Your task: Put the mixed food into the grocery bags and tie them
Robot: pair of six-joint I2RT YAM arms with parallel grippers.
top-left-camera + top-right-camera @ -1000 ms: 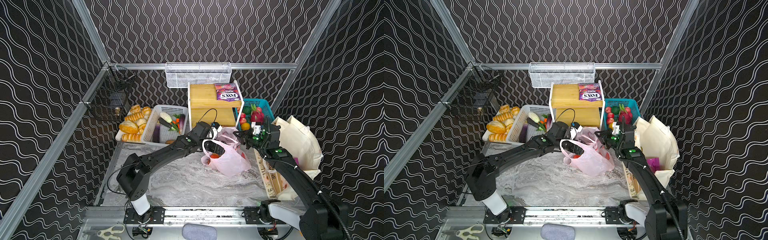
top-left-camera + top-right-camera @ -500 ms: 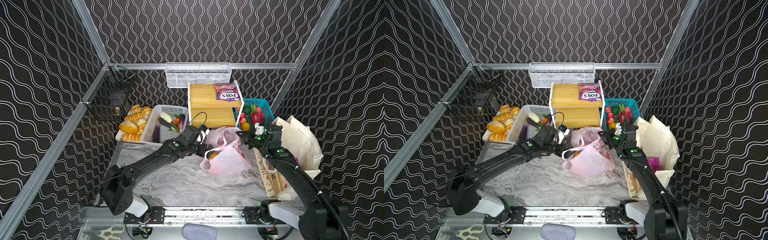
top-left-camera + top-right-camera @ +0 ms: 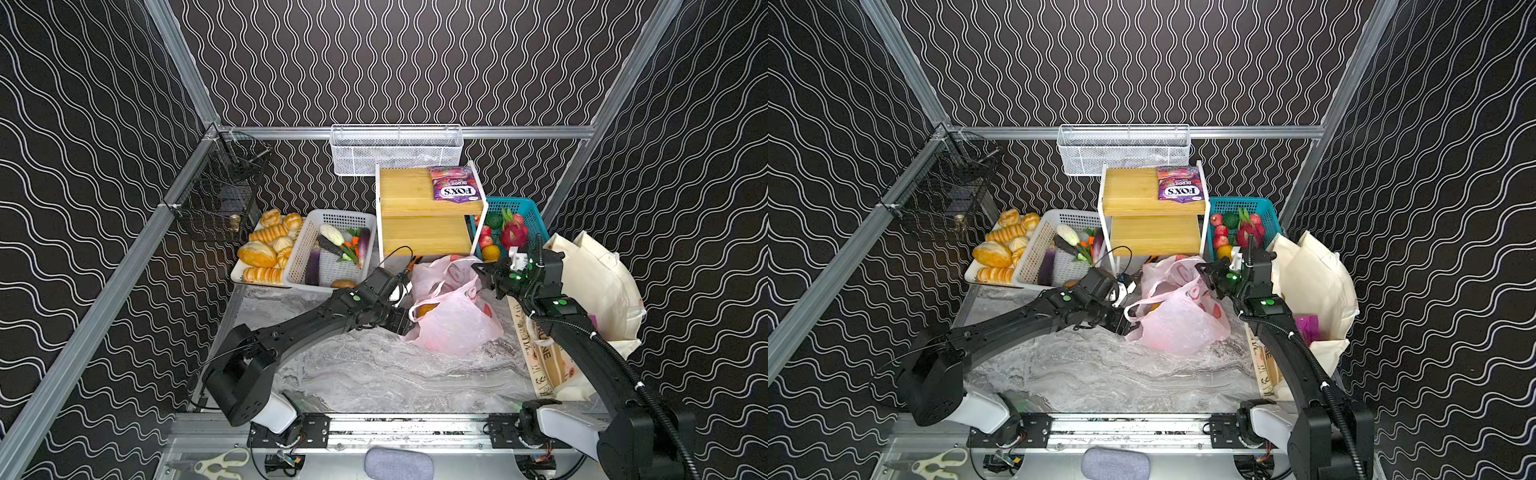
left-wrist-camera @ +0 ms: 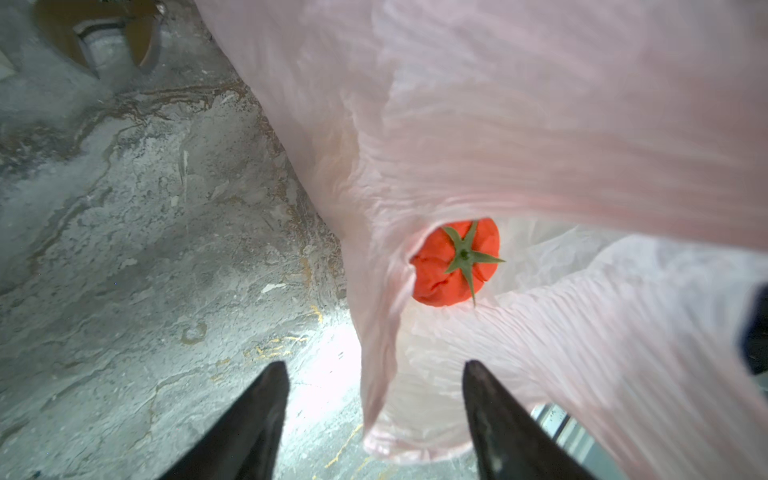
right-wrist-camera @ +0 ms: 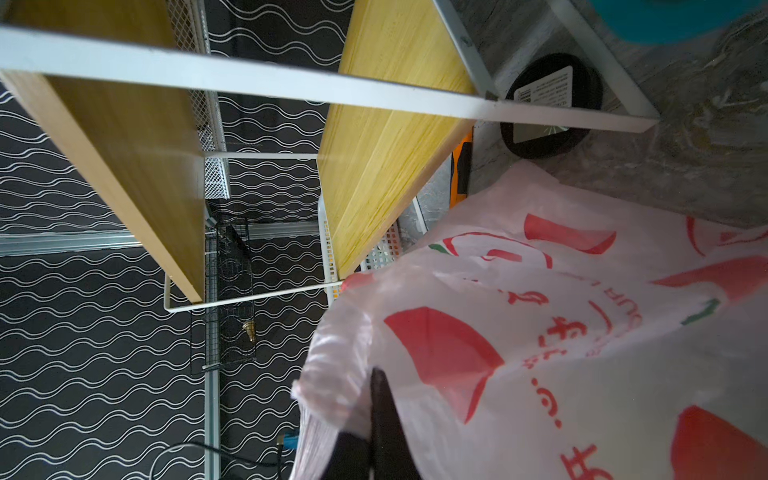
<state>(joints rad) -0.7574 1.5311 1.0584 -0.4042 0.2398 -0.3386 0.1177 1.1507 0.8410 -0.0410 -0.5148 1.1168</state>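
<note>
Now straddles near handle (image 4: 380,316) of pink bag (image 3: 453,320) with half-open left gripper (image 4: 374,362), nothing clamped; holds far rim (image 5: 332,374) in closed right gripper (image 3: 483,275).

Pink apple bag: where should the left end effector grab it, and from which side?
I'd grip the free loop handle on the left side of the pink apple bag, coming in from the left. That thin band hangs bunched between the fingers of the open left end effector, while the right end effector pinches the opposite handle. The body is slack, with a tomato inside.
</note>
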